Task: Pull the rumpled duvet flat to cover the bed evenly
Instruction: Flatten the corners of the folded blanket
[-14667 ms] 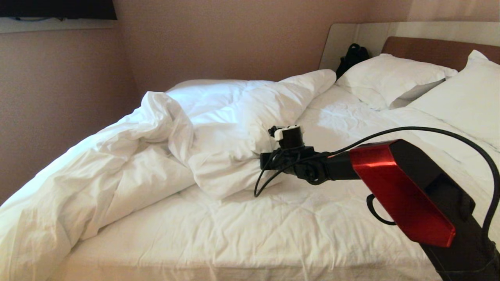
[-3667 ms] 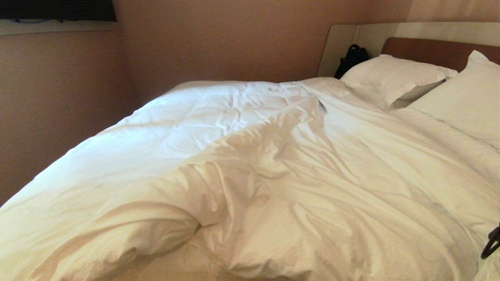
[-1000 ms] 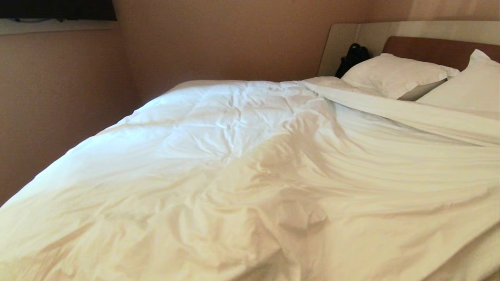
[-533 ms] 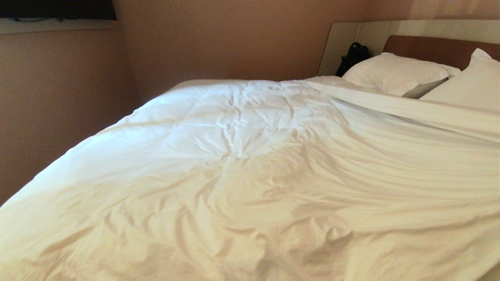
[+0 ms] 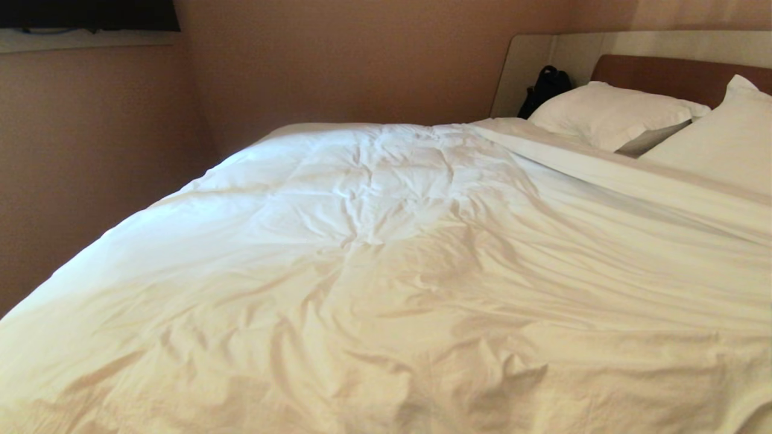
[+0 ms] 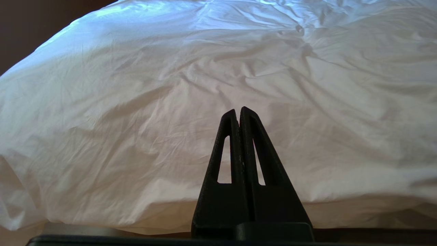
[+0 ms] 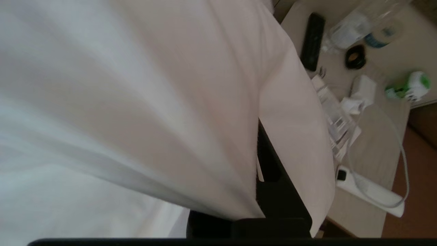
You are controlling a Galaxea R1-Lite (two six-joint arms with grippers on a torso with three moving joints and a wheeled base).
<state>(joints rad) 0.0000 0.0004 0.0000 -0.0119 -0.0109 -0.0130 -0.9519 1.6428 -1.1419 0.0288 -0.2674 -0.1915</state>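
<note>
The white puffy duvet (image 5: 374, 241) lies spread over most of the bed (image 5: 669, 75), still creased in the middle and near the front edge. Its top hem runs diagonally below the pillows (image 5: 609, 111). Neither arm shows in the head view. In the right wrist view my right gripper (image 7: 260, 136) is shut on the duvet (image 7: 136, 85) at its edge, and the cloth drapes over both sides of the black fingers (image 7: 276, 177) and hides their tips. My left gripper (image 6: 238, 111) is shut and empty, parked low in front of the duvet (image 6: 170, 85) at the bed's near side.
A black bag (image 5: 543, 87) stands by the headboard in the far corner. A wall (image 5: 90, 181) runs close along the bed's left side. Beside the held duvet edge a bedside table (image 7: 375, 143) carries a remote (image 7: 312, 41), a bottle (image 7: 355, 24) and a power strip (image 7: 368, 191).
The duvet's right side, lifted and taut a second ago, has sunk lower, and more of the right pillow shows. The hump at the near edge is still there. The left gripper has stayed still.
</note>
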